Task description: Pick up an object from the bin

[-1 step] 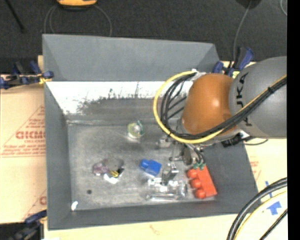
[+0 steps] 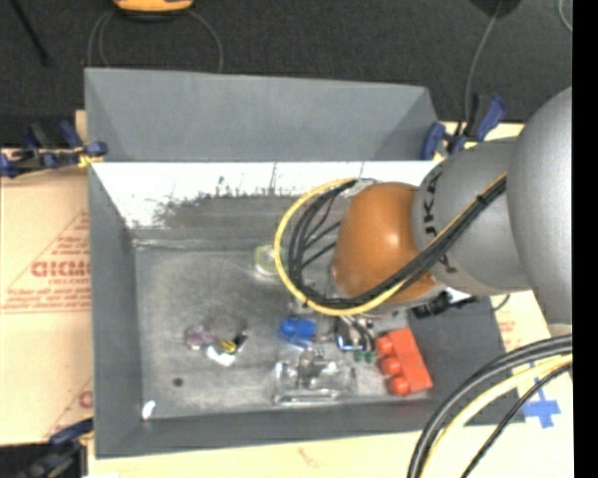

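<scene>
Found the end effector [image 2: 331, 339] low in the front right part of the grey bin [image 2: 259, 118], tucked under the arm's orange cover [image 2: 379, 242] and its loop of yellow and black cables [image 2: 291, 267]. Could not tell whether released or clenched, nor whether it gripped anything, because the dark clutter beneath the cover hid it.

Noted three things nearest to it. Saw a small blue piece [image 2: 297, 330] just beside it toward the view's left, but could not tell whether touching or apart. Saw a clear plastic piece [image 2: 307, 378] just in front of it, lying flat on the floor near the front wall. Saw a red-orange block [image 2: 404, 361] with round knobs just beside it toward the view's right, lying slantwise.

Noted the rest well apart from it. Saw a little cluster [image 2: 217, 343] of purple, white and yellow-black bits further left on the floor. Saw a pale round thing [image 2: 266, 260] toward the back, beside the cables. Saw a white bit [image 2: 148, 407] in the front left corner.
</scene>
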Robot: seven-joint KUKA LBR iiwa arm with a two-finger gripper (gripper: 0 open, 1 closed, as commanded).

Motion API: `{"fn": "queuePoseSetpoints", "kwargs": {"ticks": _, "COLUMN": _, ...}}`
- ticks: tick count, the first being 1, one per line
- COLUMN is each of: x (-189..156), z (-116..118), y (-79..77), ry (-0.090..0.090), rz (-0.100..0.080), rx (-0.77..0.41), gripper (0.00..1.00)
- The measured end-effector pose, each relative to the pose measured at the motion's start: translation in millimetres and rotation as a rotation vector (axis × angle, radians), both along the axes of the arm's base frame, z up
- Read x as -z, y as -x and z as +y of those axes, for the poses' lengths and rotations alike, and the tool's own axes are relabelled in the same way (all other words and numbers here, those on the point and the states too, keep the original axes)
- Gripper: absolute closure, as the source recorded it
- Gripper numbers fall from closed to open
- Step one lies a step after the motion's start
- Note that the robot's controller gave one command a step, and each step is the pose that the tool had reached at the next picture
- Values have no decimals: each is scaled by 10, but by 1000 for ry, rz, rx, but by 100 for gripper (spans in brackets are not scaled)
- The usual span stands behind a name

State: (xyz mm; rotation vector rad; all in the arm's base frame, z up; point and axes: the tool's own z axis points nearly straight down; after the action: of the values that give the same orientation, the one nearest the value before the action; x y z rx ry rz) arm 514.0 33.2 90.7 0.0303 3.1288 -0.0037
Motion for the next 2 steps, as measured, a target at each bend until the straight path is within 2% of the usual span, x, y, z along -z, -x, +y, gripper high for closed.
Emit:
{"fn": "queuePoseSetpoints", "kwargs": {"ticks": 1, "x": 9, "z": 6, "y": 23, "ry": 0, "rz": 13, "rx": -1, "gripper": 100}}
{"fn": "queuePoseSetpoints", "kwargs": {"ticks": 2, "x": -1240, "z": 94, "y": 180, "ry": -4, "rz": 5, "rx": 24, "gripper": 100}}
